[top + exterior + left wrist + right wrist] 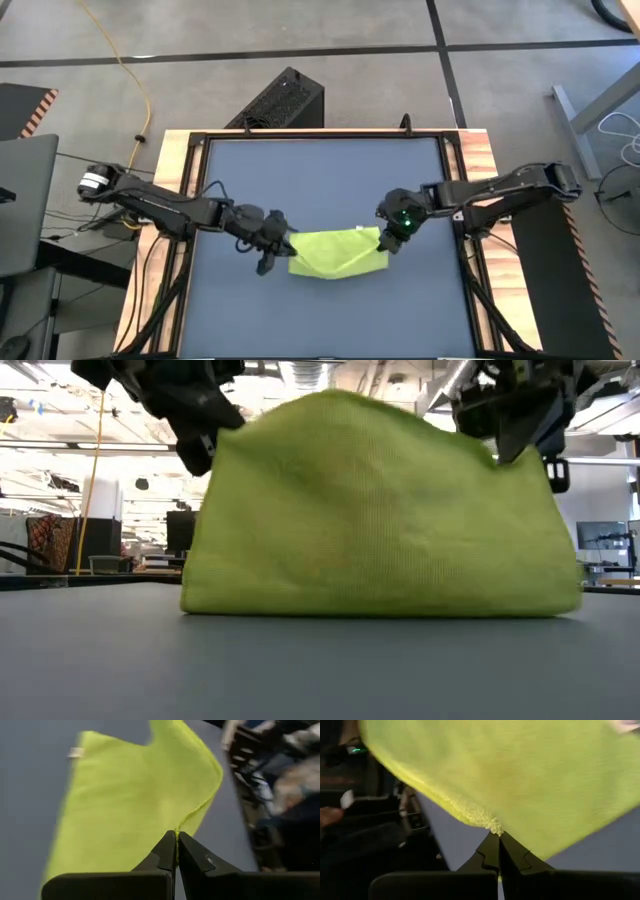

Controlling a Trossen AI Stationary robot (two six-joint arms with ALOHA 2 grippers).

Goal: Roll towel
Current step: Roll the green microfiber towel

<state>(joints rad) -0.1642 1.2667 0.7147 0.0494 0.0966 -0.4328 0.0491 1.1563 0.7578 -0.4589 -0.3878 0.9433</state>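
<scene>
Small lime-green soft cloth towel (338, 253): lifted at two corners, lower edge resting on the dark blue-grey table (320, 180) near its middle. Left gripper (283, 240) and right gripper (385, 238) are each clamped on a corner.

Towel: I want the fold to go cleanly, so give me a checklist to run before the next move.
1. Left gripper shut on towel edge: ok.
2. Right gripper shut on towel edge: ok.
3. Grippers at opposite ends of the towel: ok.
4. Held edge lifted, lower part resting on table: ok.
5. Towel flat, without creases: not ok, it sags and folds between the grippers.
6. Grip depth enough to hold: cannot tell.
</scene>
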